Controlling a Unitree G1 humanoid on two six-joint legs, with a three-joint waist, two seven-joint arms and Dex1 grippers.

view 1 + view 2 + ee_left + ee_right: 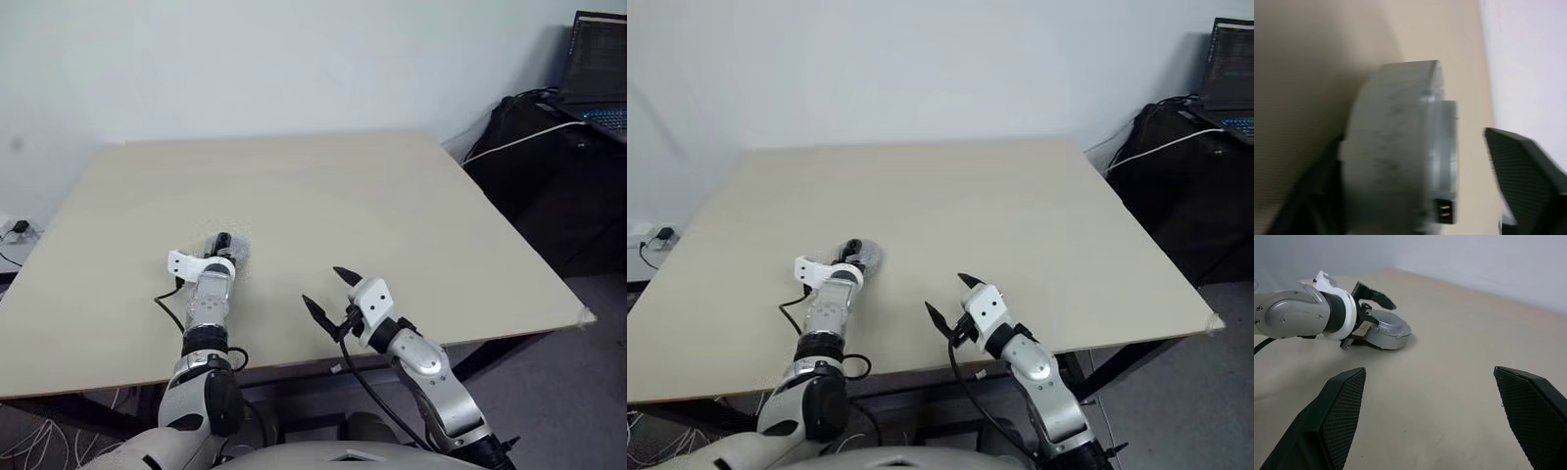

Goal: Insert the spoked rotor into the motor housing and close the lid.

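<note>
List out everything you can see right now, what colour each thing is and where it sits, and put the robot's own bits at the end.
table: one, pale beige top, takes up the middle of the scene.
closed motor assembly: one, silver-grey round part with the lid on top, on the table near its front edge toward the robot's left, between the left tool's fingers.
laptop: one, dark with a lit screen, far right on a black surface beside the table.
white cable: one, running across that black surface.
wall socket with plug: one, white, low on the wall at the far left.
left tool: one, black fingers, open around the assembly.
right tool: one, black fingers, open, over the table's front edge, holding nothing.
</note>
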